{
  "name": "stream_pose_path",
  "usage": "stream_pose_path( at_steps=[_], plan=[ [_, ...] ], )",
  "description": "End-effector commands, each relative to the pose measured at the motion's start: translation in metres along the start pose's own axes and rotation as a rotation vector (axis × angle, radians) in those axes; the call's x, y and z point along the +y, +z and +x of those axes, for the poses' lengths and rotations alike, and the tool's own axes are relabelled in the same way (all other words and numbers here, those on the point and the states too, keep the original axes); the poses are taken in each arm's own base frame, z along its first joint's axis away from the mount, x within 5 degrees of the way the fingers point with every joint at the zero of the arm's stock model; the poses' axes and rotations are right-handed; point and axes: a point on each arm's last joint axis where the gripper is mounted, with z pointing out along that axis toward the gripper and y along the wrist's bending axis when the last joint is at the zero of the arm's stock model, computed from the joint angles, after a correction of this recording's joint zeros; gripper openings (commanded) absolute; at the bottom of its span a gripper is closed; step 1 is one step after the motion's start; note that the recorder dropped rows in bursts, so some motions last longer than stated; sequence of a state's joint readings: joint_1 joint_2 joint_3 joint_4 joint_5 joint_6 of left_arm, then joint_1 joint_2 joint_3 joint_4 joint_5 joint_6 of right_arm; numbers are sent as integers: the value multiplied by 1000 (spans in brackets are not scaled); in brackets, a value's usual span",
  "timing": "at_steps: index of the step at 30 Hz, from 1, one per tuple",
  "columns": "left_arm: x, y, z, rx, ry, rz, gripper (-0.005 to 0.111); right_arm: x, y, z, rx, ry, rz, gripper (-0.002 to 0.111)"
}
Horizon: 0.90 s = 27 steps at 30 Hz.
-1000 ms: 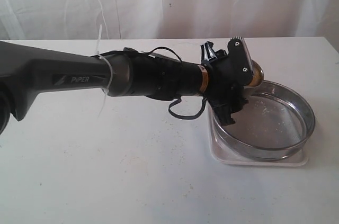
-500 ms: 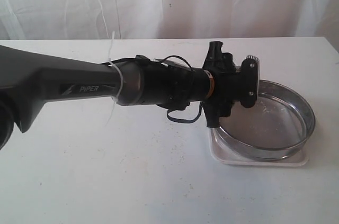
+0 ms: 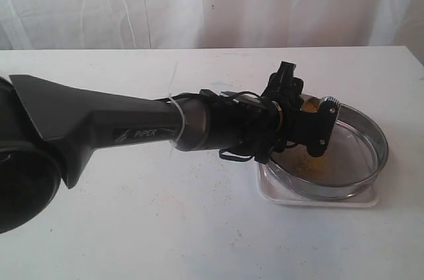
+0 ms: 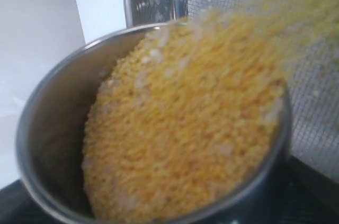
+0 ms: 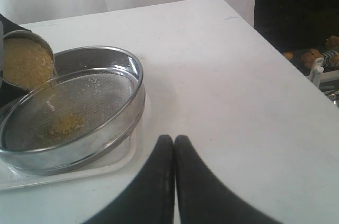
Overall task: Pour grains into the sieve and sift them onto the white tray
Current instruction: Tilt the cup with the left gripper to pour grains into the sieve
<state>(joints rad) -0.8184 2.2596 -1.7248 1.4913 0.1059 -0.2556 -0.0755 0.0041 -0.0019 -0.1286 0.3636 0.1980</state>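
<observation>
Pouring grains (image 4: 296, 17) blurred; cup (image 4: 47, 128) btm cropped; white tray (image 5: 114, 163) prob. half-hidden.

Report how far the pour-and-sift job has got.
Done: the left gripper holds the steel cup tilted over the sieve, which sits on the white tray. In hand: grains are spilling out, with a small pile on the mesh. Left: most grains are in the cup, and sifting onto the tray is not yet done. The right gripper is shut, off to the side.
</observation>
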Motion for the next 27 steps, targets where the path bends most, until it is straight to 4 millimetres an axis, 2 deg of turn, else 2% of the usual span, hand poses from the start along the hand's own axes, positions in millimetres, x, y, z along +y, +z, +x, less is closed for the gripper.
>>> stream_pose_path(
  at_steps=[1,9,16,21,27],
  plan=[
    [10,-6,-9,17,48,-37,0,0,0,-1,-15,-1,3,0],
    [10,-8,-13,14,108,-49,0,0,0,-1,-15,-1,3,0],
    [13,-9,-2,140,149,-78,0,0,0,-1,-15,-1,3,0],
    [14,-9,0,177,246,-80,0,0,0,-1,-15,-1,3,0],
    [11,-12,-12,165,417,-68,0,0,0,-1,-15,-1,3,0]
  ],
)
